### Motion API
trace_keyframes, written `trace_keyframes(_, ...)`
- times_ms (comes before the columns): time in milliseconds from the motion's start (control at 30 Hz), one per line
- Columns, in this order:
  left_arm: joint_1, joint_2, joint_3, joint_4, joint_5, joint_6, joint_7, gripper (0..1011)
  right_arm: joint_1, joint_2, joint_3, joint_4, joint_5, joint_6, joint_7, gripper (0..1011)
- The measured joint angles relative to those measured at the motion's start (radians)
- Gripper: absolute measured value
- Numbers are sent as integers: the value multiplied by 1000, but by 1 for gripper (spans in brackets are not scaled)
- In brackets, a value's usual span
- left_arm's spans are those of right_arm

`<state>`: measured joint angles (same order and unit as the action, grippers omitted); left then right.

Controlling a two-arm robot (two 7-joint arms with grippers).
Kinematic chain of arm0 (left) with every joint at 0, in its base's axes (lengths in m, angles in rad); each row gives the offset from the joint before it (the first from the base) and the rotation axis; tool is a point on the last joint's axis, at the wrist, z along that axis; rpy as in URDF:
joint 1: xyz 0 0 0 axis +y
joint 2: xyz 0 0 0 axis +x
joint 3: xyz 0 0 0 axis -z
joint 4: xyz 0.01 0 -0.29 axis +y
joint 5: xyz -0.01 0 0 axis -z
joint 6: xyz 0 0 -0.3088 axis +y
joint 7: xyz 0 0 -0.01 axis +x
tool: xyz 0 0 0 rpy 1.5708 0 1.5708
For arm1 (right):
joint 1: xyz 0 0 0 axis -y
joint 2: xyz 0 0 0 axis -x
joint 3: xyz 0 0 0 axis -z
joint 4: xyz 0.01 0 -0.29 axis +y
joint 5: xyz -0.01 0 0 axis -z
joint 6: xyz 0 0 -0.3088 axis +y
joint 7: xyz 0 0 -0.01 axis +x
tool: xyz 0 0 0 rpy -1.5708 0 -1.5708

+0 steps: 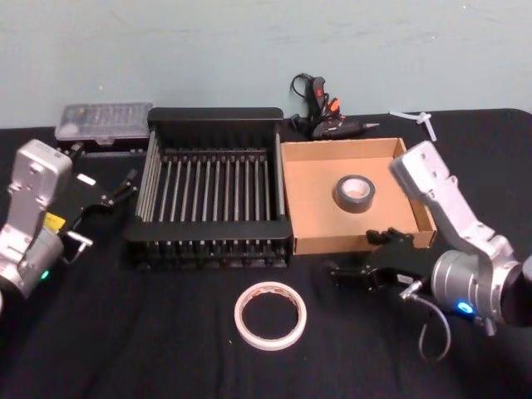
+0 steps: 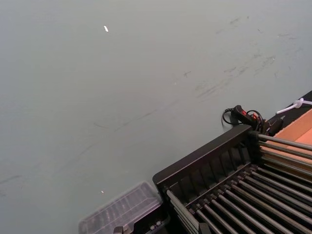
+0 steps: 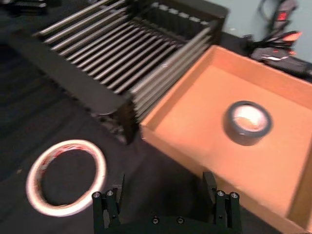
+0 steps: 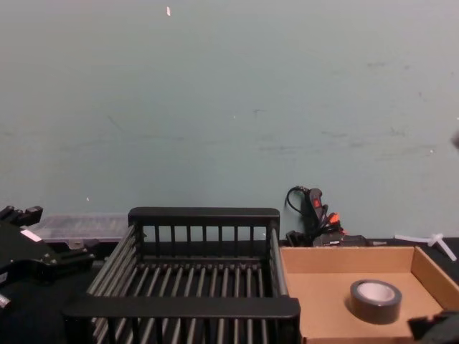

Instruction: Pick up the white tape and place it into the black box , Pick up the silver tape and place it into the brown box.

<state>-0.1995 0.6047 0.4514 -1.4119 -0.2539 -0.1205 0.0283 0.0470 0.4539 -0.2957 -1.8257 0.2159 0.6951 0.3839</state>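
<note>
- Grey-silver, the small thick roll of silver tape (image 1: 355, 194) lies flat inside your shallow brown cardboard box (image 1: 309, 179), near its middle and clear of the walls.
- Your large thin ring of white tape (image 1: 269, 315) rests flat on the black tablecloth (image 1: 125, 332), in front of the black slatted plastic crate (image 1: 212, 120) and apart from it.
- You have the crate and the cardboard box side by side, their walls touching.
- Your right gripper (image 1: 367, 256) sits low just before the cardboard box's front wall, between that wall and the white ring, its fingers (image 3: 108, 204) spread apart and holding nothing.
- Your left gripper (image 1: 116, 193) hangs beside the crate's left wall; its fingers are apart.
</note>
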Motion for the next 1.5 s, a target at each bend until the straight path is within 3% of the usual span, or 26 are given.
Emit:
trace_keyframes(467, 0, 0, 0, 0, 0, 0, 0, 1001, 22, -24, -88, 4, 0, 50, 6, 1002)
trace_keyframes(867, 0, 0, 0, 0, 0, 0, 0, 1001, 46, -58, -140, 28, -49, 89, -6, 1003)
trace_keyframes(1500, 0, 0, 0, 0, 0, 0, 0, 1001, 62, -95, -162, 67, -100, 114, 19, 1003)
